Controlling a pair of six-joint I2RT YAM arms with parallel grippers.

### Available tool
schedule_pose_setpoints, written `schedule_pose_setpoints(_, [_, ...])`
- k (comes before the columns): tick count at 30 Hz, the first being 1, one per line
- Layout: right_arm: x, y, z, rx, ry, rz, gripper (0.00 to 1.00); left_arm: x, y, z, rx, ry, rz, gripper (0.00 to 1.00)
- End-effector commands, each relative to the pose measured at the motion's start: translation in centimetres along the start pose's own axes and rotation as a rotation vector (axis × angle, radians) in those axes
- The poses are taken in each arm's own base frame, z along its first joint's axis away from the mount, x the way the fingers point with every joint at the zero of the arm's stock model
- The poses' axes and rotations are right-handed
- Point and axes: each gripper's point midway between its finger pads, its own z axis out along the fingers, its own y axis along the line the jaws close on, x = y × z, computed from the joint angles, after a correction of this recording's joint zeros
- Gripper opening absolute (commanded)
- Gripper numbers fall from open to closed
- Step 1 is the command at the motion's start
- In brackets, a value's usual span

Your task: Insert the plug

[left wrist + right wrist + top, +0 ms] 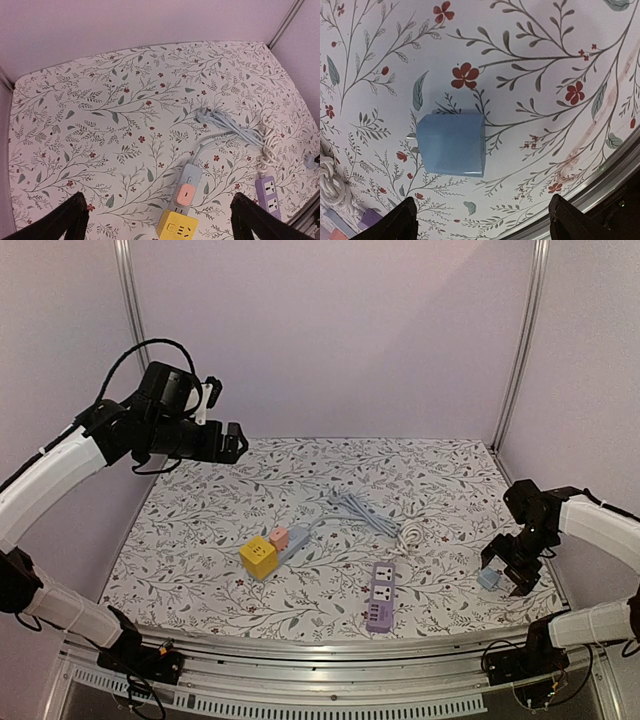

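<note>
Two grippers, both empty. L gripper (236, 443) hangs high over the table (200, 530), fingers (65, 220) spread fully wide, nothing btwn or touching them. Far below and ahead of those fingers, roughly centred btwn them, sits a yellow cube (177, 226) w/ a pink adapter (186, 193) just beyond it, both on a grey strip (192, 175). Its cable (235, 127) runs further ahead. Purple strip (380, 595) lies below the finger on that wrist view's right, apart from the grey one, sockets up and free. Prob. the target.

Plug (451, 144) lies flat on the table, well apart from both strips, near the table's front R edge. R gripper (512, 572) is low over it, fingers (395, 222) wide apart. Plug is ahead of the tips, a bit nearer the finger on the wrist view's left. No contact visible; it holds nothing.

Handling, my guess: small blue block, light, rigid plastic, smooth faces, so it could slip or skid when pinched. Prongs stick out sideways toward that same left-of-view finger. Take it by two flat opposite faces of the body, clear of the prongs, squarely, leaving the prongs free to turn down into a socket.
</note>
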Motion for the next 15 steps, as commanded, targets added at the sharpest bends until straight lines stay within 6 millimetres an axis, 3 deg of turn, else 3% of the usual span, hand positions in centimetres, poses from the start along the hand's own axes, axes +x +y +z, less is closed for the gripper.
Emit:
schedule_pose_setpoints(1, [-2.3, 2.1, 1.1, -0.081, -0.044, 0.002, 0.88, -0.6, -1.1, 0.2, 0.042, -0.015, -0.011, 0.99])
schedule_pose_setpoints(5, [-3.7, 3.1, 1.8, -0.088, -0.06, -0.041, 0.84, -0.5, -1.2, 0.3, 0.043, -0.016, -0.022, 0.99])
schedule_pose_setpoints(15, [-3.8, 2.8, 3.9, -0.035, -0.041, -0.142, 0.7, 0.6, -0.8, 0.4, 0.036, 0.0, -0.026, 0.99])
